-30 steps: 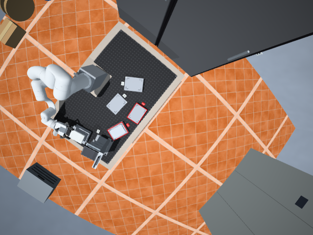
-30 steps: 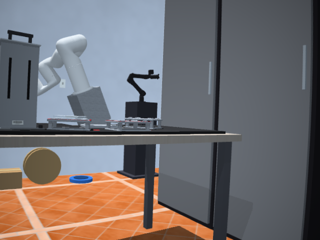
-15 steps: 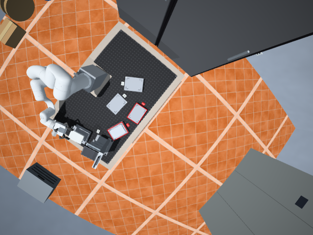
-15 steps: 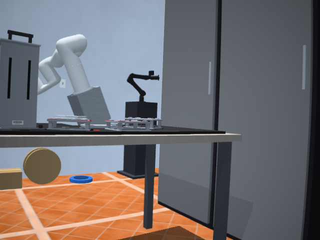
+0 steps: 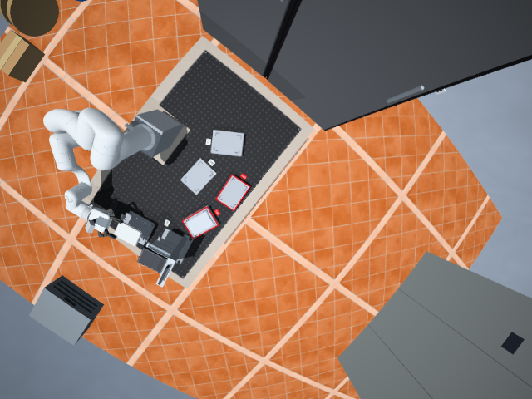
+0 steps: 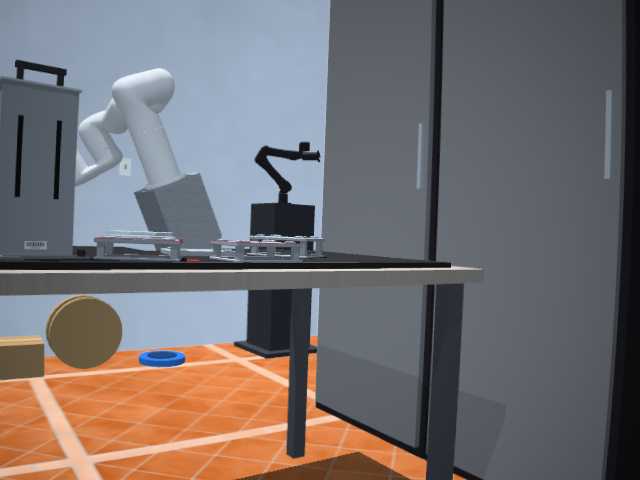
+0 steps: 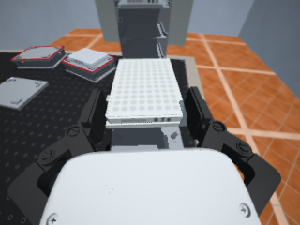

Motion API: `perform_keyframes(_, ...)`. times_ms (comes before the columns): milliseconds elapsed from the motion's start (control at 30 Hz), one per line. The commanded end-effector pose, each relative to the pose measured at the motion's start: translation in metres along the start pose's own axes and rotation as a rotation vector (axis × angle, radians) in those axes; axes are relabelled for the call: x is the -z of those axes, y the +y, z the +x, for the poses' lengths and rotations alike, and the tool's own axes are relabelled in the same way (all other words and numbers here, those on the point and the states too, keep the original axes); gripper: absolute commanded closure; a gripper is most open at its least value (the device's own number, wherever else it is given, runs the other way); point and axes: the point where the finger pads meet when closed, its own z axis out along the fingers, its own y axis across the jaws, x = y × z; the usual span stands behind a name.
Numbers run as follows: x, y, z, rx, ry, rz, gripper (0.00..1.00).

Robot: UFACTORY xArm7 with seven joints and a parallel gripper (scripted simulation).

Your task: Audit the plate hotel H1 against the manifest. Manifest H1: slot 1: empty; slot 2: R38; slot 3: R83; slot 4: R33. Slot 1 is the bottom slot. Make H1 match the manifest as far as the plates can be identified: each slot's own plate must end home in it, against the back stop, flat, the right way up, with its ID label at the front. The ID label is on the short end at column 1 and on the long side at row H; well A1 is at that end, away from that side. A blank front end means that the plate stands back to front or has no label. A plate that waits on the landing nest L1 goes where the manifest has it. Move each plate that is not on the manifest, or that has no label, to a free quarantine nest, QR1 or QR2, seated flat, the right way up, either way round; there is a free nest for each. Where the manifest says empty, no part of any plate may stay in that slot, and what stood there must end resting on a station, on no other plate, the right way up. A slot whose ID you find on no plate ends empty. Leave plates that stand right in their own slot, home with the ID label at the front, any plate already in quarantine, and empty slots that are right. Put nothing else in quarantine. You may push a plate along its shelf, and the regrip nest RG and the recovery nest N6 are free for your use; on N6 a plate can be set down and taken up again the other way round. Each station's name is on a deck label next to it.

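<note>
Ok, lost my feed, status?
Gripper shut on plate. Plate flat, wells up, facing hotel. Nothing between them.

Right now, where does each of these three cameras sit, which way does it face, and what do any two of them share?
Top: overhead, looking straight down at the table; the white arm and the tool holding a white well plate show.
Exterior: low beside the table, facing across it; only the arm's upper links and base show.
Wrist: on the arm's end, facing the plate hotel; both fingers show.
Shared: top and wrist both see the red-rimmed nests.
</note>
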Motion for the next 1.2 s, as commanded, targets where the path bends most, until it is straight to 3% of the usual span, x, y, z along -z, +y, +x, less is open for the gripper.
perform_keyframes(0,0.000,0.000,0.010,0.003,-0.001,0.000,1.00)
perform_keyframes(233,0.000,0.000,0.021,0.003,-0.001,0.000,1.00)
perform_keyframes(700,0.000,0.000,0.022,0.003,-0.001,0.000,1.00)
perform_keyframes(1167,-0.016,0.000,0.022,0.003,-0.001,0.000,1.00)
